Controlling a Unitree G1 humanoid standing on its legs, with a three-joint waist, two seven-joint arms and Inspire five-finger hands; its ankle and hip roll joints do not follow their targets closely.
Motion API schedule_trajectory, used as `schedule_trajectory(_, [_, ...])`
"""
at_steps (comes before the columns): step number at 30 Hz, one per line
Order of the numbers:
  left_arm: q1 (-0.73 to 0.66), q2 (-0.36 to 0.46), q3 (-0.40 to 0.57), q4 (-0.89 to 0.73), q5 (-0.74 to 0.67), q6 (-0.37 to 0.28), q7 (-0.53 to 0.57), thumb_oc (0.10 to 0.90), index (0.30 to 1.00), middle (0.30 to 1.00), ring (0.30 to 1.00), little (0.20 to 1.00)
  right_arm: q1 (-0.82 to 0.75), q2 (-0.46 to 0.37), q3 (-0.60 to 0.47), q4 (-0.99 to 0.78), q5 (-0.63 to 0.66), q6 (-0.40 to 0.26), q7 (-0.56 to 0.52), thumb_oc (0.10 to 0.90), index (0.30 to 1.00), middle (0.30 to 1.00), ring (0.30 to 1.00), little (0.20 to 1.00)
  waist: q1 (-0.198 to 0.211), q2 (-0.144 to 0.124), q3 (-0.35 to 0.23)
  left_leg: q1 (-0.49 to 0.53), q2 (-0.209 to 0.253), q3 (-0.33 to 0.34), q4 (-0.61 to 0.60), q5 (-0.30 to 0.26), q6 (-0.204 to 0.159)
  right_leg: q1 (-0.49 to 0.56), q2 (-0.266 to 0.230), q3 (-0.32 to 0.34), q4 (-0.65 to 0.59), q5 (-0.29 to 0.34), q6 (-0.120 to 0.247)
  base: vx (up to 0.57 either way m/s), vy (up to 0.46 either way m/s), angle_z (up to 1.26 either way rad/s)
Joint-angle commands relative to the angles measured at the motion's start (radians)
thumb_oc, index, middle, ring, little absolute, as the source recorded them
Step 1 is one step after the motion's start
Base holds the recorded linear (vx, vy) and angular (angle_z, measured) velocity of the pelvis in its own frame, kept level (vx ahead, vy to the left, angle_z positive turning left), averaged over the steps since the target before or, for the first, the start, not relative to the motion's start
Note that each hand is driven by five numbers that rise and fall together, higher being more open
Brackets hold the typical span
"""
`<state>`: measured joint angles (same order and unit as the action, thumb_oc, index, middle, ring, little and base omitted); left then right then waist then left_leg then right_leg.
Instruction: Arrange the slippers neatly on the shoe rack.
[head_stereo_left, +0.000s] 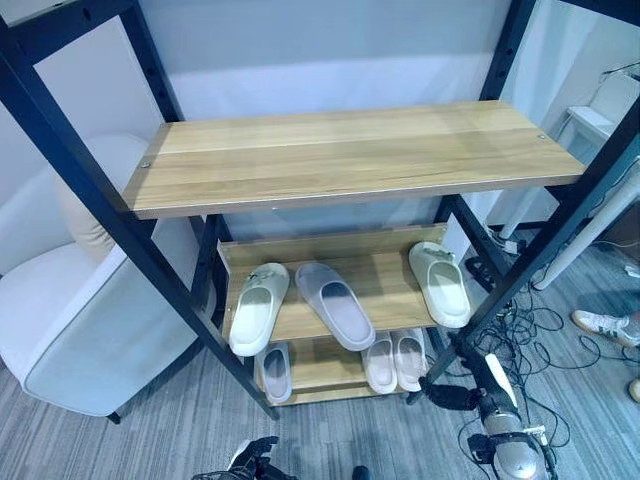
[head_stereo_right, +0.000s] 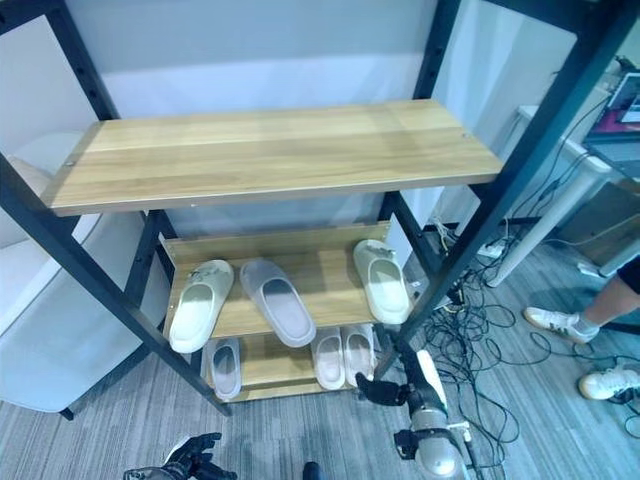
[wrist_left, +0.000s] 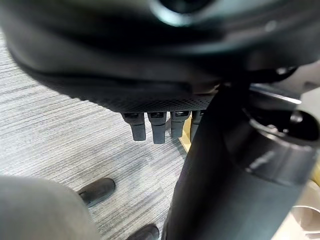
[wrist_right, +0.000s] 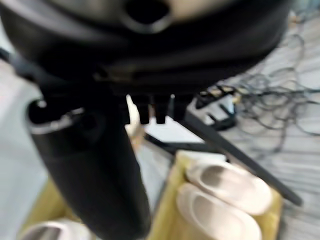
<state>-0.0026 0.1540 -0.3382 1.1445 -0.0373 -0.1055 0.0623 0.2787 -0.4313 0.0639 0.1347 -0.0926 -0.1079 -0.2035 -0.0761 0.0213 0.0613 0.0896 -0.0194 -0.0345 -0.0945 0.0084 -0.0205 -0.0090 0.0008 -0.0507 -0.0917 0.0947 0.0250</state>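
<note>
I take the shoe rack (head_stereo_left: 340, 160) as my landmark: a black-framed unit with three wooden boards. Its top board carries nothing. On the middle board I count three slippers: a cream slipper (head_stereo_left: 257, 308) at the left end with its heel hanging over the front edge, a grey slipper (head_stereo_left: 333, 304) lying slantwise at the centre and also jutting past the front, and a second cream slipper (head_stereo_left: 441, 283) at the right end, toe toward the back. The cream pair is split, with the grey one between them. On the bottom board I see a single grey slipper (head_stereo_left: 276, 372) toward the left and a pale pair (head_stereo_left: 393, 360) lying side by side, touching, toward the right; the right wrist view looks down on that pale pair (wrist_right: 225, 197). My left hand (head_stereo_right: 190, 460) sits low in front of the rack's left leg, above the carpet, holding nothing; its fingers (wrist_left: 152, 127) hang in a short row and look loosely relaxed. My right hand (head_stereo_left: 450, 397) is close by the rack's front right leg, level with the bottom board; it looks dark and bunched, but the fingers are open, and nothing shows in it. To the left of the rack stands a white armchair (head_stereo_left: 70, 290). To the right of the rack, tangled cords (head_stereo_right: 470, 340) lie on the carpet, and a person's white shoes (head_stereo_right: 560, 322) stand beyond them.
</note>
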Motion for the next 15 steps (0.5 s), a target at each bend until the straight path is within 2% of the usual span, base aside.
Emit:
schedule_trajectory(1, [-0.041, 0.001, -0.002, -0.01, 0.004, -0.049, 0.02, 0.8, 0.9, 0.9, 0.9, 0.9, -0.055, -0.043, -0.049, -0.166, 0.01, -0.103, -0.031, 0.8, 0.9, 0.9, 0.9, 0.9, 0.014, -0.011, -0.021, -0.033, -0.037, 0.05, 0.007, -0.028, -0.018, -0.079, -0.055, 0.02, 0.095, -0.041, 0.148, -0.03, 0.046, -0.04])
schedule_trajectory(15, [0.003, 0.004, -0.002, -0.053, 0.013, -0.05, 0.013, 0.8, 0.9, 0.9, 0.9, 0.9, -0.119, -0.059, -0.044, -0.248, -0.01, -0.11, -0.049, 0.8, 0.9, 0.9, 0.9, 0.9, 0.049, -0.021, -0.038, -0.011, -0.042, 0.047, 0.007, -0.043, -0.008, -0.052, -0.061, 0.015, 0.083, -0.043, 0.149, 0.0, 0.009, -0.01])
